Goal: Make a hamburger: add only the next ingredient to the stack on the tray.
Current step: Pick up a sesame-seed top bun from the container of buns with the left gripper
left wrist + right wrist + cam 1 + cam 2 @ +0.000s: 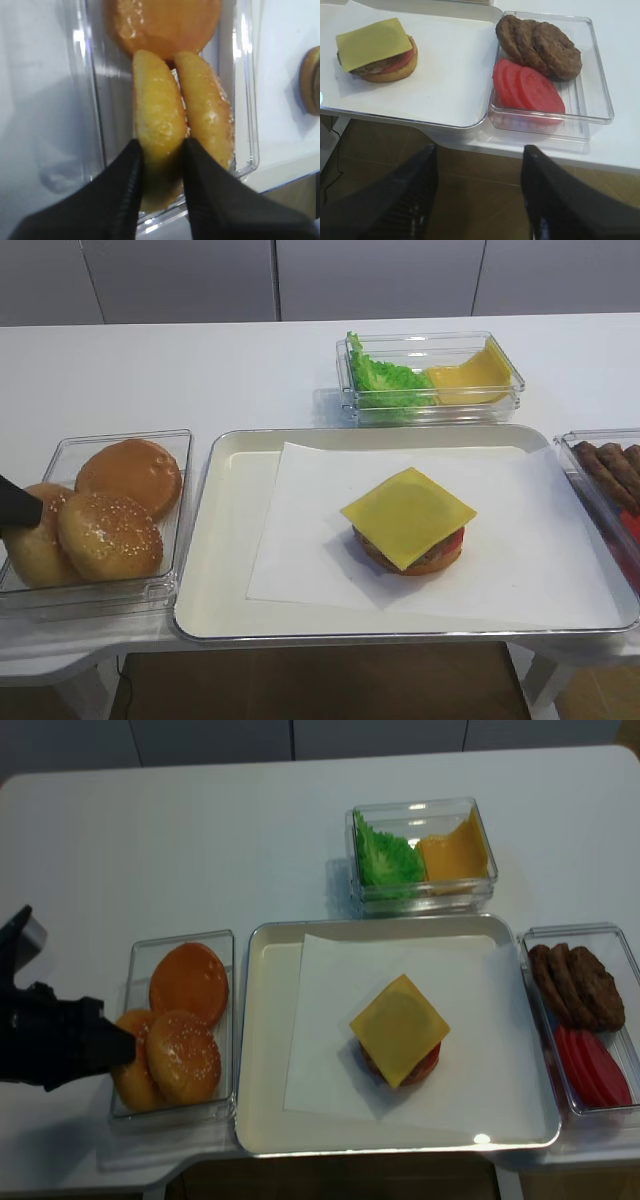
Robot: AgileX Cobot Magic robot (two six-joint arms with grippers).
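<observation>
Gripping a leaning bun [155,105] at the near left corner of the bun box [182,540], the left hand [162,145] is pressing both fingers against the bun's faces, nearly closed on it. This bun is standing on edge, which is letting the fingers straddle it. The gripped bun is judged to be the next ingredient, and a seeded bun is lying just to its right and touching it. Whether the gripped bun is also seeded is not clear. A smooth bun [130,475] is sitting at the far end of the box.

The stack [410,520] is waiting at the centre of the tray [215,540], with cheese uppermost and no top bun. The right hand [480,148] is hanging partly open and empty off the near edge of the counter [200,370], keeping clear of the tray. A lift and a carry to the right are judged to be the steps remaining.
</observation>
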